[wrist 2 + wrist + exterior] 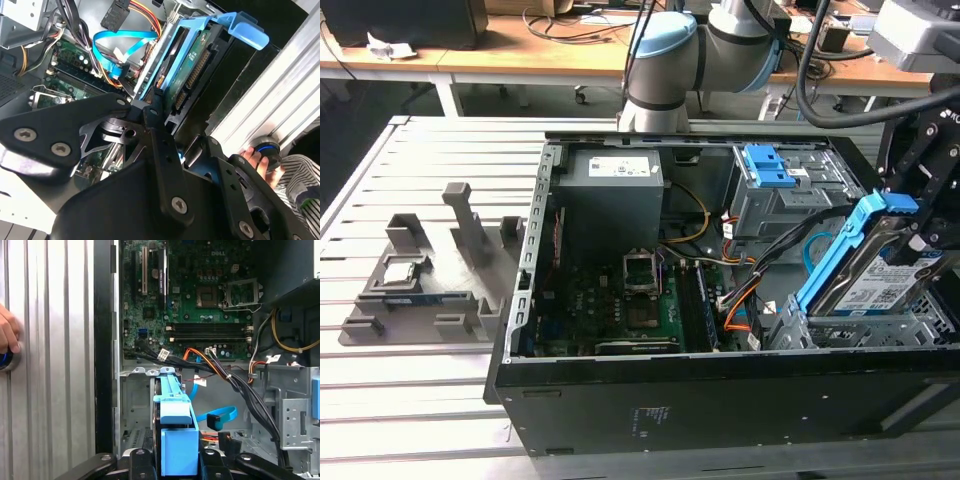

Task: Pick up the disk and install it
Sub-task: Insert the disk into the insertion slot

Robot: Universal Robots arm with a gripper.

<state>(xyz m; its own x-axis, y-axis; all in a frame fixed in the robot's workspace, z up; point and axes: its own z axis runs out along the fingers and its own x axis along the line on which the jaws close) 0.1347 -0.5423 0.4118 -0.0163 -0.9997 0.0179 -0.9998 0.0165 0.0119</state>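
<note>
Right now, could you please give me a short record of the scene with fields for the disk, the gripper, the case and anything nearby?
disk: silvery metal hard drive with white-and-blue label and blue plastic side rails, tilted, its lower end in the grey metal drive cage
gripper: black gripper at the blue rail end of the disk
case: open black computer tower, lying on its side, green motherboard exposed
table: slatted metal table
nearby: grey plastic fixture at the exterior view's left; a person's hand on a blue-ringed button
</note>
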